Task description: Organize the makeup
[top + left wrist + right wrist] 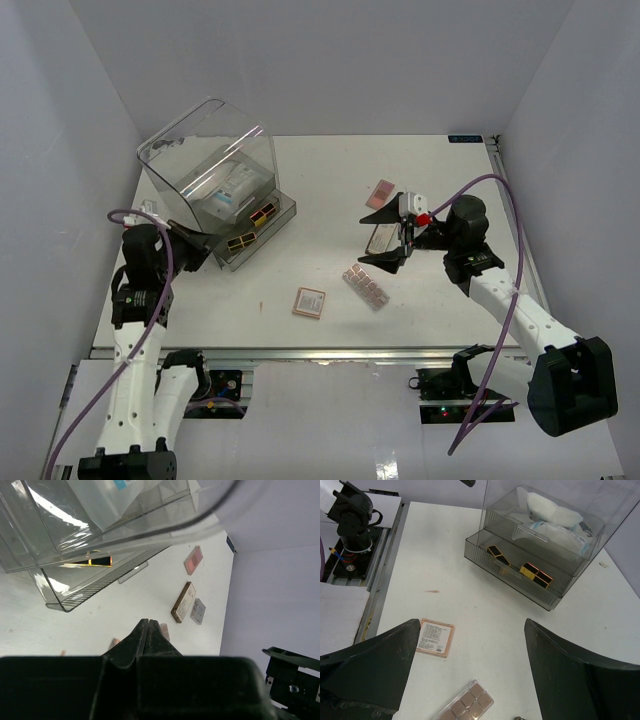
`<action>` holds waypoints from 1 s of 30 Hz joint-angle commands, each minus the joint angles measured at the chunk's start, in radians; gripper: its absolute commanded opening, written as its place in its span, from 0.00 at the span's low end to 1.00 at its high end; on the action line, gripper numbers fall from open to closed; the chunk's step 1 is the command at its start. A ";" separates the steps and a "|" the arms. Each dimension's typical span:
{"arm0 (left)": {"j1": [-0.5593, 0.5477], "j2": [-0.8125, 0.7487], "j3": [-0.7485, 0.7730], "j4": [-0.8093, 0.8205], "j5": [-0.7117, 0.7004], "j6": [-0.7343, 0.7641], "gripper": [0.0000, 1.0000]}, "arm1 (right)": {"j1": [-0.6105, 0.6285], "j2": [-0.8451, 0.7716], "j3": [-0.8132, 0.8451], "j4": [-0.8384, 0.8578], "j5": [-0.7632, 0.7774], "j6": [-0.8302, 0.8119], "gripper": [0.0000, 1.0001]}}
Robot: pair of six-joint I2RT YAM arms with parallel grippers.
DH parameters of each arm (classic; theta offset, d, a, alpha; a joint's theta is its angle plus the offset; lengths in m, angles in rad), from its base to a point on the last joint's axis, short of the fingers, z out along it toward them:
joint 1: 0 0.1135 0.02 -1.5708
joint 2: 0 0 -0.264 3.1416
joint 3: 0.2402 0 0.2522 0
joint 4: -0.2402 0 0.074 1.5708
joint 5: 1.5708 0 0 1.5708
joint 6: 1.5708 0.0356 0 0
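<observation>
Left gripper [148,624]: fingers pressed together with nothing between them, raised at the front corner of the clear box [205,150].
Right gripper [470,630]: fingers spread wide, holding nothing, above the bench [320,225].
Clear box: directly ahead of the left gripper and well apart from the right gripper; the lid is tipped up and the bottom drawer is pulled out.
Black-gold palettes [536,574]: inside the open drawer, just ahead of the left gripper.
Sachets [555,515]: in the box's upper compartment, above the drawer.
Peach palette [435,637]: flat on the bench with its printed side up, ahead of and well below the right gripper.
Pink strip [365,285]: on the bench well below the right gripper, between its fingers in the wrist view.
Brown palette [183,601]: on the bench under the right gripper, partly hidden by it from above.
Pink palette [382,192]: on the bench beyond and well below the right gripper, on the far side from the arm bases.
</observation>
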 commanded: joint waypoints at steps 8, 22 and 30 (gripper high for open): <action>-0.018 -0.113 0.173 0.006 0.031 0.247 0.02 | -0.009 0.011 -0.001 0.019 -0.018 -0.007 0.91; -0.240 0.213 0.388 0.075 0.119 0.385 0.04 | -0.057 0.015 -0.001 0.019 -0.021 -0.006 0.91; -0.853 0.550 0.563 -0.051 -0.538 0.627 0.14 | -0.081 0.025 -0.002 0.022 -0.023 -0.003 0.91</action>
